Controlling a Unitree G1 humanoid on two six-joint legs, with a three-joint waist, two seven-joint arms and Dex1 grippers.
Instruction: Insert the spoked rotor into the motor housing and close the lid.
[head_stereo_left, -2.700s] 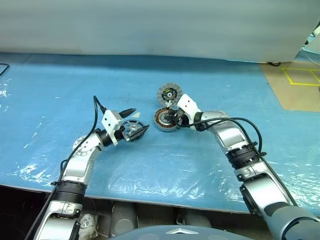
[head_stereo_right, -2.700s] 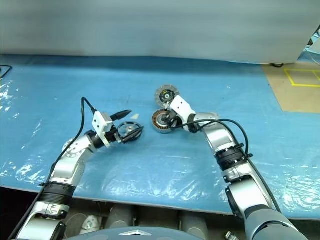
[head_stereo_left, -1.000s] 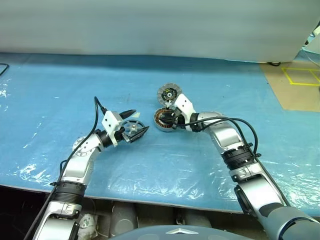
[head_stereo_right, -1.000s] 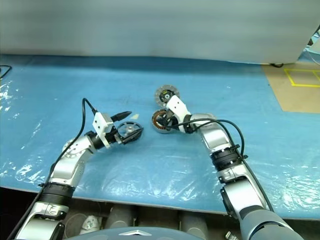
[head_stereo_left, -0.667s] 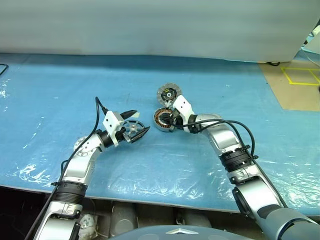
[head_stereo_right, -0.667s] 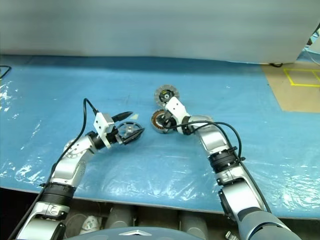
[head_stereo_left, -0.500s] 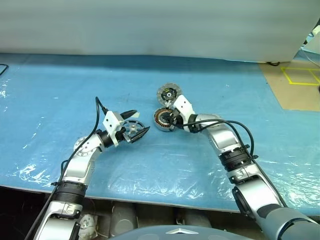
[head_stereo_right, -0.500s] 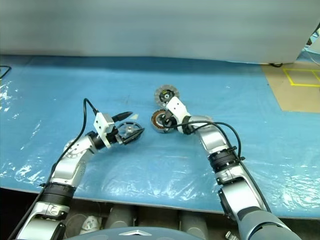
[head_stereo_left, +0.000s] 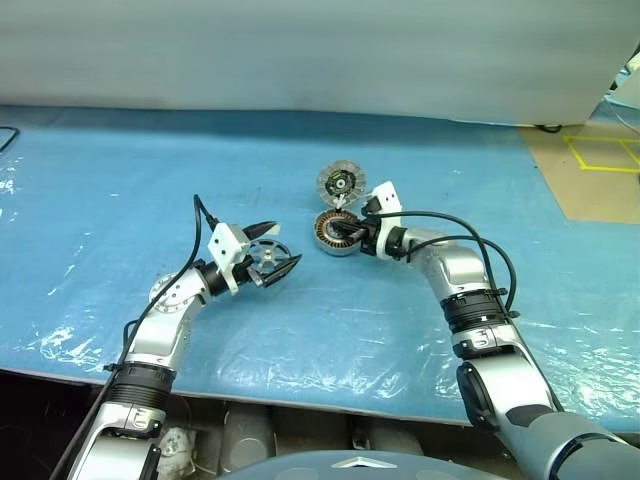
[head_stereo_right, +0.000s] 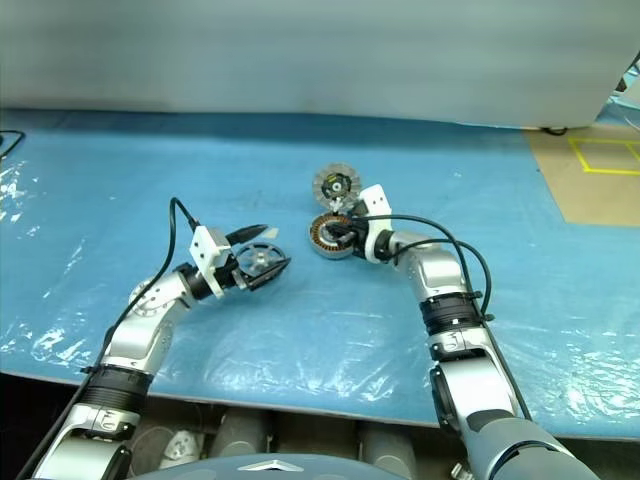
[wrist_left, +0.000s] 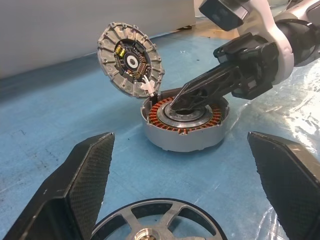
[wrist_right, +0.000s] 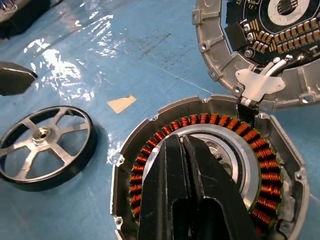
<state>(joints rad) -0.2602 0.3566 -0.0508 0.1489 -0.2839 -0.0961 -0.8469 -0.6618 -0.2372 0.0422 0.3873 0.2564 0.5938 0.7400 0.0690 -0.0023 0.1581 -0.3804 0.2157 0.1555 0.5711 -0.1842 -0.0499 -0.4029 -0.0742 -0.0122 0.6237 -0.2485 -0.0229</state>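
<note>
Blue plastic-covered table (head_stereo_left: 120, 180), rotor not yet in.

From my seat, nothing is done yet: the spoked rotor (head_stereo_left: 262, 257) lies on the sheet between my left gripper's (head_stereo_left: 275, 250) wide-spread fingers, not lifted. The motor housing (head_stereo_left: 337, 232) sits just right of it, copper windings bare, lid (head_stereo_left: 341, 184) swung up behind. My right gripper (wrist_right: 181, 150) is pinched shut on nothing, tips over the housing's silver centre. Inserting and closing are both left.
</note>
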